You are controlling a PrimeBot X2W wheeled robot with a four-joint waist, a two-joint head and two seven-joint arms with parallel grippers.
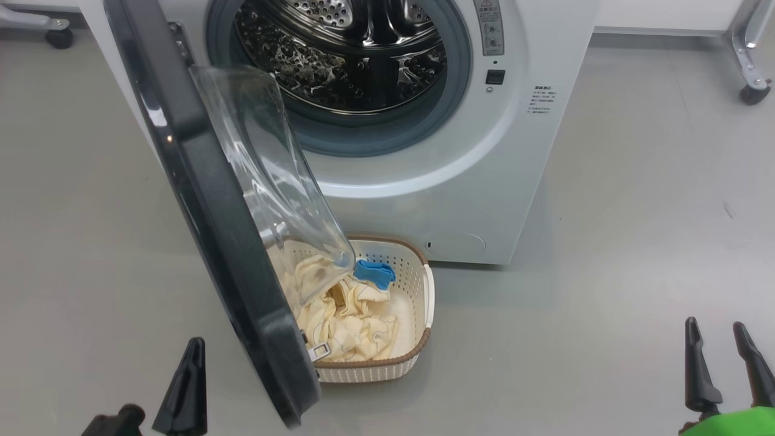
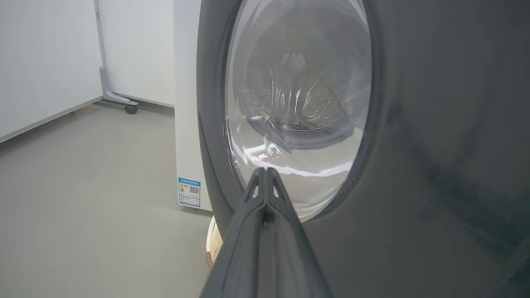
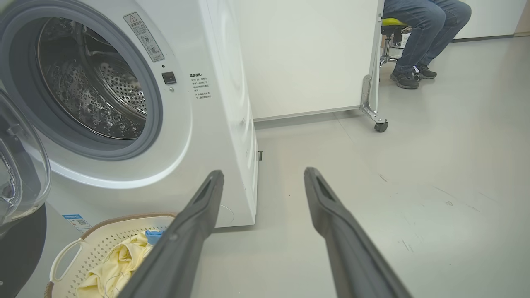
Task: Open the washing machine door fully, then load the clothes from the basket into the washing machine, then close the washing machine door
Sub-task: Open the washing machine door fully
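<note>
the left gripper [image 2: 267, 173] has its fingers pressed together with nothing between them. their tips point at the outer face of the washing machine door [image 2: 434, 124], close to the lower edge of its glass bowl; whether they touch it i cannot tell. the door stands open from the washing machine [image 1: 460, 200]. the right gripper [image 3: 263, 174] has its fingers spread wide and empty above the floor [image 3: 414, 186]. beside and below the finger nearer the machine sits the basket [image 3: 103, 234] with the clothes [image 3: 112, 265] inside, close against the machine's front. the steel drum [image 3: 95, 95] lies open above it. far beyond these fingers, a seated person's legs [image 3: 422, 37] show.
</note>
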